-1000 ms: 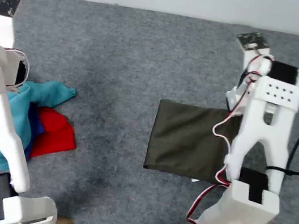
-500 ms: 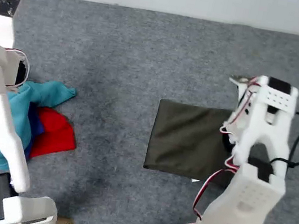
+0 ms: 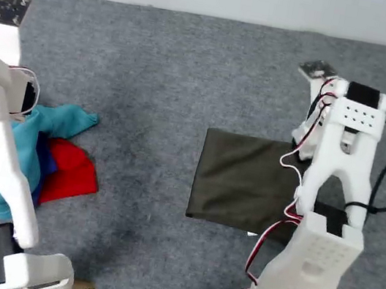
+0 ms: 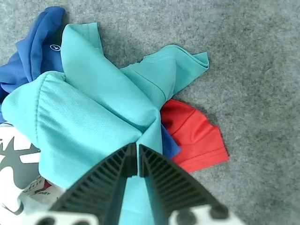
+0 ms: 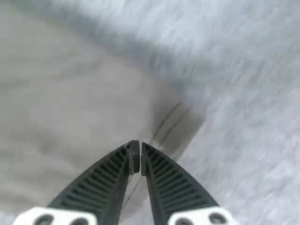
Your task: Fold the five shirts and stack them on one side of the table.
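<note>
Olive shirt lies folded flat, and the pile of teal, blue and red ones sits well off to its left. It's light, floppy cloth that'll sag and slide, so I'd pinch a corner or the folded edge, not the middle. Right gripper hangs over the olive shirt's edge, jaws pressed together on nothing. Left gripper is the same, over the pile. Since half a second ago, the right gripper has swung back toward the shirt's far edge.

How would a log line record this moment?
left gripper shut, tips at teal shirt | right gripper shut, over folded olive shirt | blue shirt, red shirt beneath, unfolded
</note>
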